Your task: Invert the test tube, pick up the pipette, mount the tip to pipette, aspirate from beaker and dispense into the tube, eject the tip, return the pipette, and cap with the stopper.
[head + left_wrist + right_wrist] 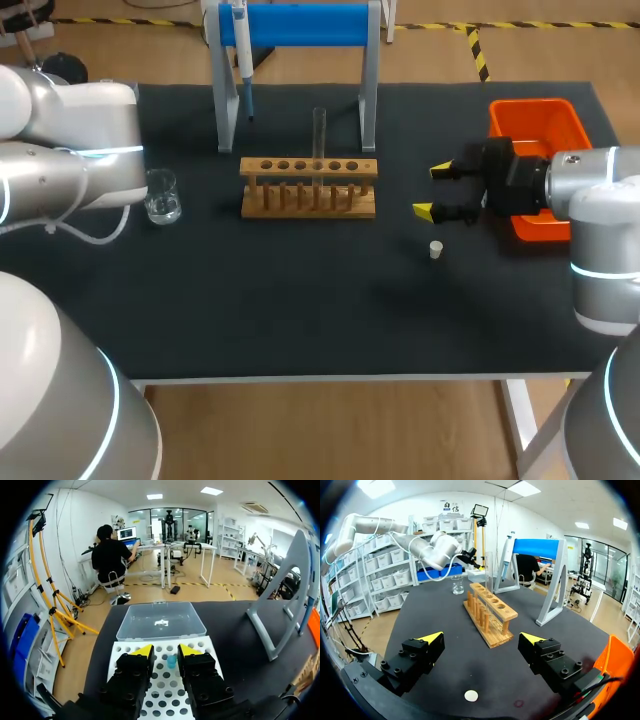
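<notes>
On the black mat (300, 300), tube (319, 132) stood in rack (308, 188) mid-frame, left gripper (166, 651) nearly closed and right gripper (432, 190) gaped wide; an off-centre pinch could tip the tube.

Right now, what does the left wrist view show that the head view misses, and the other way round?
The left wrist view, not the head view: a white perforated tip tray under the nearly closed left hand, a small blue tip in it, and a clear plastic lidded box ahead. The head view, not the left wrist view: the upright glass tube in the wooden test tube rack, the glass beaker, the small white stopper and the open right hand. Both: the grey stand with a blue bar, the orange bin and the black table mat.
</notes>
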Robot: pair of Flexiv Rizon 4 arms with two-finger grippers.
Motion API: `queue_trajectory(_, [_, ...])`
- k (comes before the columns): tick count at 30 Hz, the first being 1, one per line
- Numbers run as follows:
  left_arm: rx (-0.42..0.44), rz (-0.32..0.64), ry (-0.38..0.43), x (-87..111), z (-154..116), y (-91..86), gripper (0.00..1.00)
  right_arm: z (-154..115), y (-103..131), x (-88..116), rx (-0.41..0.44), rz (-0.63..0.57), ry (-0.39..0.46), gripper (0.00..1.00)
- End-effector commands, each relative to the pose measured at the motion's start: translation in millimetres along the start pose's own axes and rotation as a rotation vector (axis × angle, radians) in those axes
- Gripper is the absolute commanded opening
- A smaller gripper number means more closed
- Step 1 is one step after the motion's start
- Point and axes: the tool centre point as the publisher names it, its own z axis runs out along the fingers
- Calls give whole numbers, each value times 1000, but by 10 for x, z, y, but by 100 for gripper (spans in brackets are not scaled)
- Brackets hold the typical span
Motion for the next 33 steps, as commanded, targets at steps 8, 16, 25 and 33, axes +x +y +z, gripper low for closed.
queue_trajectory(8, [-13, 7, 3, -17, 34, -22, 26, -6, -7, 2, -3, -1, -1, 100])
queue_trajectory(16, [-16, 8, 1, -15, 41, -20, 22, -6, -7, 2, -3, -1, -1, 100])
queue_trajectory(25, [-20, 8, 1, -10, 46, -15, 17, -6, -7, 2, -3, -1, -1, 100])
queue_trajectory(33, [-22, 9, 3, -4, 50, -10, 13, -6, -7, 2, -3, -1, -1, 100])
